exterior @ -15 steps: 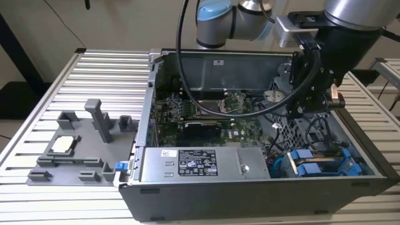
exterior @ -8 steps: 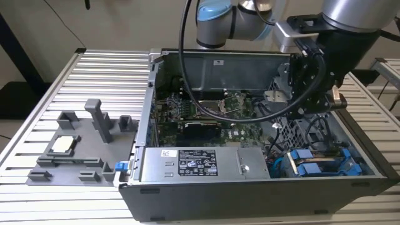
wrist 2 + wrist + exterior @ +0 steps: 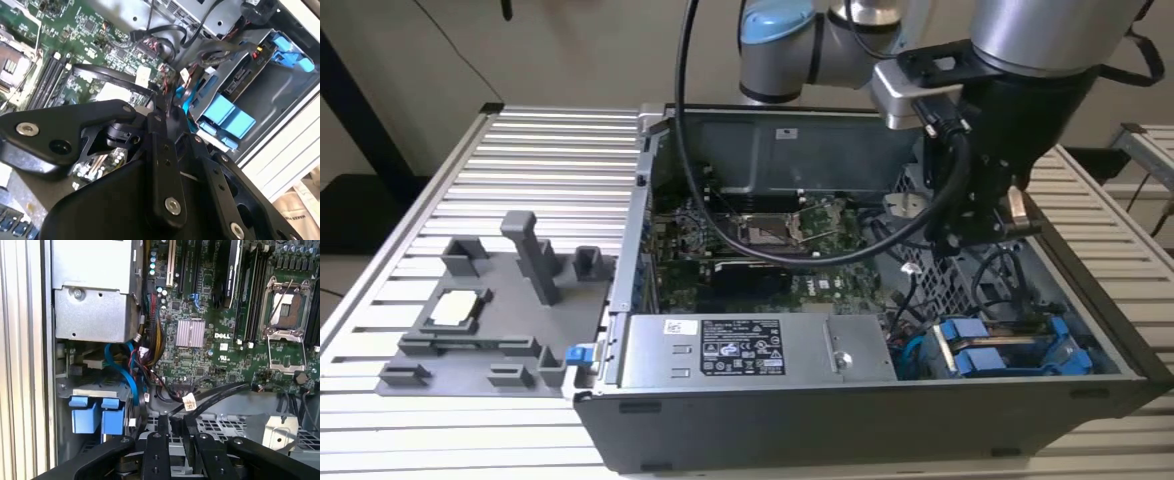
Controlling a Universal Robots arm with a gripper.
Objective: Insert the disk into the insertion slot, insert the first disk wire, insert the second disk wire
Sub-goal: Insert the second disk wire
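Above PC case [image 3: 854,425], hand [image 3: 176,419] near-closed, beside black cables [image 3: 220,392]

Disk [image 3: 235,82] mostly hidden inside insertion slot [image 3: 280,100]; arm [image 3: 1041,35] cropped by picture edge

1. A grey power supply box [image 3: 754,350] with a white sticker sits inside the open computer case [image 3: 854,425].
2. A green motherboard [image 3: 761,275] lies just behind the power supply box.
3. A grey plastic tray [image 3: 460,362] rests on the slatted table [image 3: 547,150], to the exterior view's left of the power supply box.
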